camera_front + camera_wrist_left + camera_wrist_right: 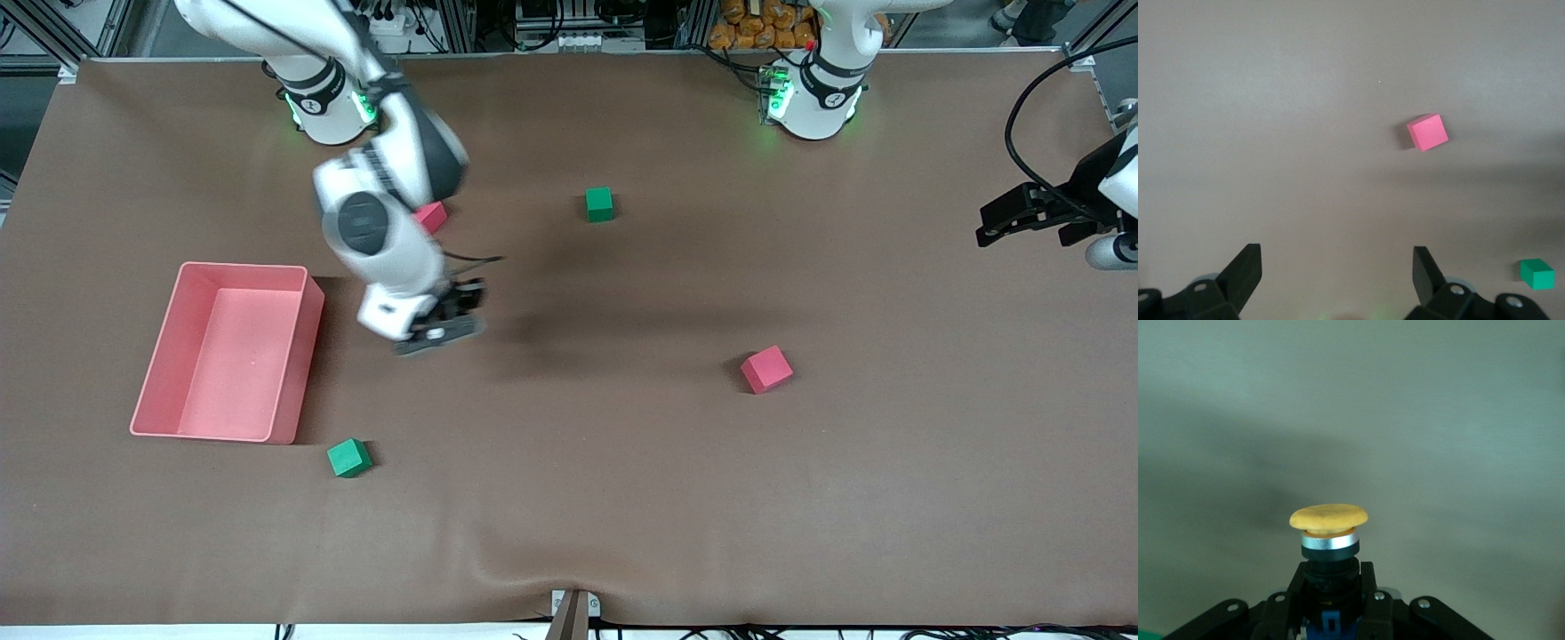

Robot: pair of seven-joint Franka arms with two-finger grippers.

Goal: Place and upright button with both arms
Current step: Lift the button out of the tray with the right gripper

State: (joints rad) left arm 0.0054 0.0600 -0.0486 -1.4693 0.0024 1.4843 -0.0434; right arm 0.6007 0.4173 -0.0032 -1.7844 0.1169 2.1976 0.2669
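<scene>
One button (1329,532), body hidden in right end effector (1331,600).

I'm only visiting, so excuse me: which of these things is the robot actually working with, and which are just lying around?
In use:
- button, gripped in the right hand
- left hand, open, waiting

Lying about:
- pink bin
- two red cubes
- two green cubes

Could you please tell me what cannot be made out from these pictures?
- Front view: the button is hidden under the right end effector and wrist.
- Right wrist view: the button's lower body is covered by the fingers.
- Front view: one red cube is half hidden by the right arm.
</scene>
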